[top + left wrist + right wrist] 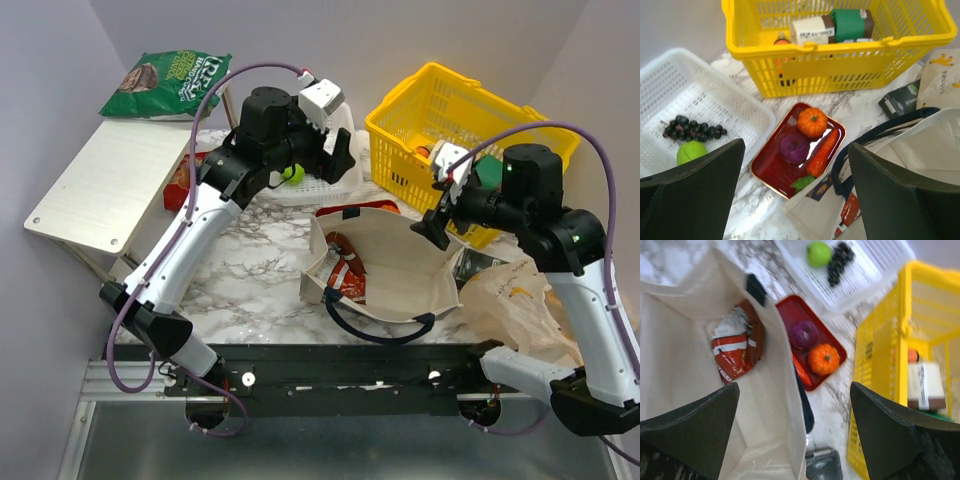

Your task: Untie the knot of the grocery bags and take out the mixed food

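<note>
Left gripper [796, 145] and right gripper [794, 386] gape empty; pinch the likely light, slippery red snack packet [732, 351] by its edge.

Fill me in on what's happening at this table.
Two robot arms are unpacking groceries. The left gripper and the right gripper are both open and hold nothing. The left one hovers near the white basket, which holds a green apple and dark grapes. The right one hangs over the open canvas tote, with red snack packets inside. A small pumpkin, purple onion and carrot lie on the red tray.
</note>
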Motion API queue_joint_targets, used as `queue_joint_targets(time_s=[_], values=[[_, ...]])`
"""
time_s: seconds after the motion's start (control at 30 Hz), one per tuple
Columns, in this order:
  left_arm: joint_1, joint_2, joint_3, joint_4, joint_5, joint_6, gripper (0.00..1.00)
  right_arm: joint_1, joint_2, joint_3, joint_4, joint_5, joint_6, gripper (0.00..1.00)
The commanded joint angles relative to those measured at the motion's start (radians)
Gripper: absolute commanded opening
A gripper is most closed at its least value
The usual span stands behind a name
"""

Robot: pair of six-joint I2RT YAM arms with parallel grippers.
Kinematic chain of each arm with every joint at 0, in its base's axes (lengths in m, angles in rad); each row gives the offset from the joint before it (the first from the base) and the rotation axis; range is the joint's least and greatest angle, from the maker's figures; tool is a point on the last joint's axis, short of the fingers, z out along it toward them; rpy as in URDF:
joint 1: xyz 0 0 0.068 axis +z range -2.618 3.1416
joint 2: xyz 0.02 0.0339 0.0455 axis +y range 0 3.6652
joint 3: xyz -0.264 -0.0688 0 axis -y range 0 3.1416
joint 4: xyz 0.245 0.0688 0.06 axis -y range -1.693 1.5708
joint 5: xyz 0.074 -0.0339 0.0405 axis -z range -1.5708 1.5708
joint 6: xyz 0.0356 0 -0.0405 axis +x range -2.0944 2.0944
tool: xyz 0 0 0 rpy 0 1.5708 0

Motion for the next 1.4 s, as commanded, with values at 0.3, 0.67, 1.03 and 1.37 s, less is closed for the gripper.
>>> queue_joint_targets(time_s=[0.3, 0.67, 1.03, 1.37], values=[[0.058, -0.282, -0.307, -0.069, 0.021, 0.154, 0.99, 0.357, 0.092, -0.35, 0.23, 0.117, 0.231, 0.83], [0.065, -0.36, -0.331, -0.057, -0.072, 0.206, 0.99, 0.357, 0.457, -0.405, 0.586, 0.392, 0.511, 0.89], [0.087, -0.38, -0.316, -0.055, -0.06, 0.227, 0.99, 0.367, 0.418, -0.545, 0.772, 0.352, 0.32, 0.24], [0.088, -0.261, -0.221, -0.028, 0.139, 0.218, 0.99, 0.366, -0.12, -0.473, 0.366, 0.217, -0.021, 0.0]])
